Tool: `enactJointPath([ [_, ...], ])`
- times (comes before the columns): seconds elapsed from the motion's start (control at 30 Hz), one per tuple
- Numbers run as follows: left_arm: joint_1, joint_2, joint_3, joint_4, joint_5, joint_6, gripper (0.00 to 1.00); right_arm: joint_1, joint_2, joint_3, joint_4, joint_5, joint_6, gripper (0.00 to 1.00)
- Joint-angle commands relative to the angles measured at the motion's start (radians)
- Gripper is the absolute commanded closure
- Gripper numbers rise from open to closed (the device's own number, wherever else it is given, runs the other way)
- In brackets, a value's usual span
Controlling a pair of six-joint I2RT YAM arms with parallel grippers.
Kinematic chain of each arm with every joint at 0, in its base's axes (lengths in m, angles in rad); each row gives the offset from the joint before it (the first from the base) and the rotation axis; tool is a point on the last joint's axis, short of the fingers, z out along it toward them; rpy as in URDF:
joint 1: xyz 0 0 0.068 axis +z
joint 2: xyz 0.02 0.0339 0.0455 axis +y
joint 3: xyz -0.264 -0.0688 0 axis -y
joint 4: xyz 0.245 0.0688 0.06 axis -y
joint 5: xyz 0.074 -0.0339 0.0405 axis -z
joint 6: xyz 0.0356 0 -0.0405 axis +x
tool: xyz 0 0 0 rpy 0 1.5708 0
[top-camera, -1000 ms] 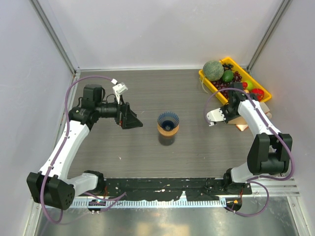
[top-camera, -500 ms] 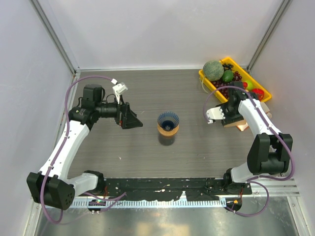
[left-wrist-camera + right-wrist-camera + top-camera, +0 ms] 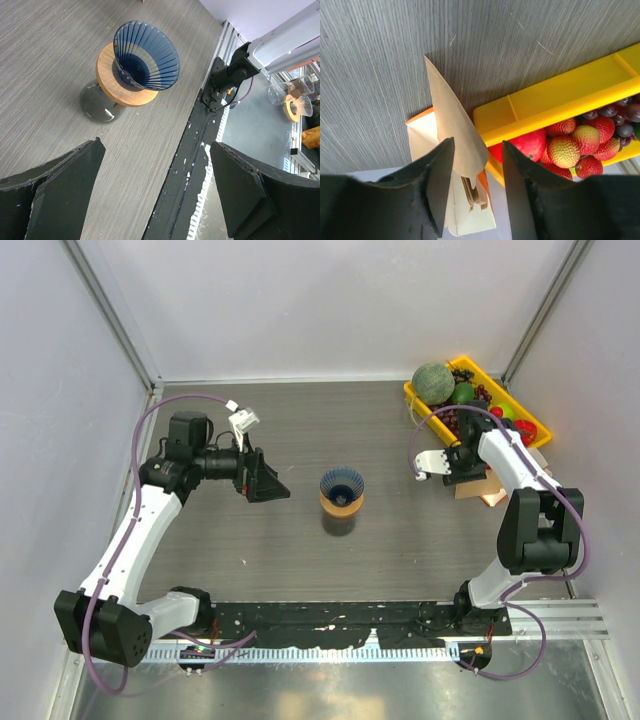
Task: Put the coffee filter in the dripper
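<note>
The filter (image 3: 450,110) sits inside the right tool (image 3: 476,150) for lifting, pinch unclear; the open left tool (image 3: 156,145) faces the dripper (image 3: 150,50).

1 coffee filter (image 3: 452,120) stands between the right gripper's (image 3: 478,145) jaws, with 1 carton (image 3: 422,140) and 1 yellow tray (image 3: 560,95) beside them; 1 dripper (image 3: 147,55) lies ahead of the left gripper's (image 3: 156,146) jaws.
</note>
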Motion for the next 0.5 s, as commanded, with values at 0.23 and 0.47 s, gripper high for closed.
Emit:
enactJointPath([
  [0.23,0.059,-0.028,0.039,0.054,0.019,-0.041,0.01,0.002,-0.099,0.091,-0.172,-0.144,0.095,0.95],
  [0.47,0.126,-0.114,0.111,0.123,-0.059,-0.082,0.01,0.066,-0.193,0.378,-0.360,-0.374,0.351,0.95],
])
